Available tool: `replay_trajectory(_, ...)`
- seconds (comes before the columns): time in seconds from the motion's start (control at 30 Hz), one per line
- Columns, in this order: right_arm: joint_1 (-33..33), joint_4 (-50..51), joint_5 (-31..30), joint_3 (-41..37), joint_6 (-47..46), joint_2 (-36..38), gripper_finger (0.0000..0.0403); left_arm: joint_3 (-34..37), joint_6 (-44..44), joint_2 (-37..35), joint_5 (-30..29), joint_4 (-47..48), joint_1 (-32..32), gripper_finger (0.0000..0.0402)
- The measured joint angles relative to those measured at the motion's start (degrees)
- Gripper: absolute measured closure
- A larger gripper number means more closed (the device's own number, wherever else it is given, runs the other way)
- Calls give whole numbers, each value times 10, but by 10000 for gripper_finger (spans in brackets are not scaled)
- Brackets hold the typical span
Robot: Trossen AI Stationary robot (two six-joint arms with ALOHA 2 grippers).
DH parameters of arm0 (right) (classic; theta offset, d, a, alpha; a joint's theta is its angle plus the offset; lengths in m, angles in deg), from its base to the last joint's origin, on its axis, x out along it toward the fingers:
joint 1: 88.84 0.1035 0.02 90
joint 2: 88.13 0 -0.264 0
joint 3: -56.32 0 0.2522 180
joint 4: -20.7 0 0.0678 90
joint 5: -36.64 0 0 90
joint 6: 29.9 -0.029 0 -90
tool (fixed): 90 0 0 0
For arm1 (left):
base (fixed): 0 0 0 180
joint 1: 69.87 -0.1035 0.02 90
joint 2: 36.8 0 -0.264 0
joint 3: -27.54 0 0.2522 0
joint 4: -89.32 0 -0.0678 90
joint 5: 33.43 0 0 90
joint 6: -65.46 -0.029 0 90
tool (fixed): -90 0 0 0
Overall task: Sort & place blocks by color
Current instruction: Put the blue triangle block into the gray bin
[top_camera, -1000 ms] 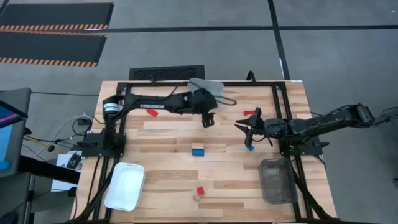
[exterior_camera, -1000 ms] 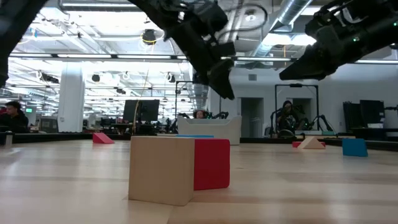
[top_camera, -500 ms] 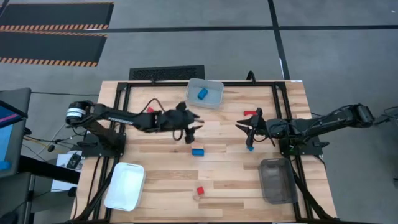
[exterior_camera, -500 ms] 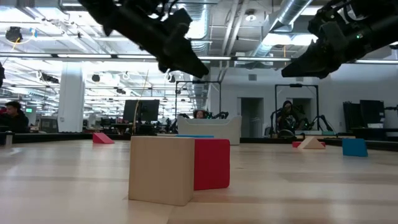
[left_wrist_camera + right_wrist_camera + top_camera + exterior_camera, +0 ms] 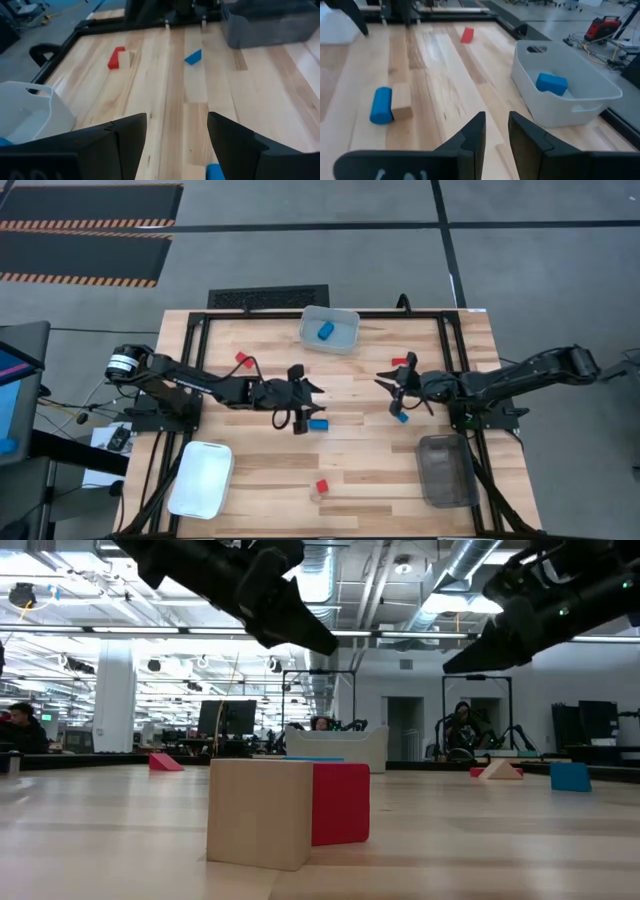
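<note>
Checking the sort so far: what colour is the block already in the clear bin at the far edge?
Blue. The block lies inside the clear bin, clearest in the right wrist view.

Overhead, table-level, two wrist cameras

Right gripper (image 5: 494, 131), fingers narrowly parted, above the wooden table (image 5: 445, 75). A blue cylinder (image 5: 381, 105) touches a tan block (image 5: 402, 101); a blue block (image 5: 551, 83) lies in the clear bin (image 5: 580, 105); red wedge (image 5: 467, 35) beyond.

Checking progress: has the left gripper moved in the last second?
Yes. The left gripper has swung from beside the clear bin down to mid-table, next to the blue block.
</note>
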Motion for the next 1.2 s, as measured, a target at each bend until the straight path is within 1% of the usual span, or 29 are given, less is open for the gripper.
replay_trajectory(0.17, 2, -16, 5, 0, -37, -23, 295, 0, -8, 0, 1, -11, -6, 200)
replay_trajectory(0.37, 20, -34, 12, 0, -43, -18, 296, 0, -12, 0, 4, -11, -14, 200)
replay_trajectory(0.57, 41, -45, -17, 0, -84, -11, 296, 0, -13, 0, -36, -11, -17, 200)
replay_trajectory(0.63, 53, -37, -18, 0, -102, -11, 296, 0, -5, 0, -39, -11, -17, 200)
replay_trajectory(0.7, 69, -30, -21, 0, -122, -14, 297, 0, 5, 0, -39, -10, -13, 200)
replay_trajectory(0.77, 89, -15, -38, 0, -144, -17, 303, 0, 18, 1, -36, -11, -6, 200)
replay_trajectory(0.9, 144, 5, -83, 0, -188, -28, 329, 0, 36, 13, -30, -13, 15, 200)
replay_trajectory(0.93, 158, 3, -87, 0, -194, -31, 336, -2, 41, 23, -23, -26, 22, 200)
replay_trajectory(1.0, 186, -5, -89, 0, -200, -34, 350, 0, 52, 34, -14, -21, 38, 200)
replay_trajectory(1.13, 239, -35, -95, 0, -204, -34, 363, -1, 60, 87, -7, -95, 69, 201)
replay_trajectory(1.2, 263, -48, -110, 0, -204, -34, 364, -2, 60, 113, -9, -125, 82, 201)
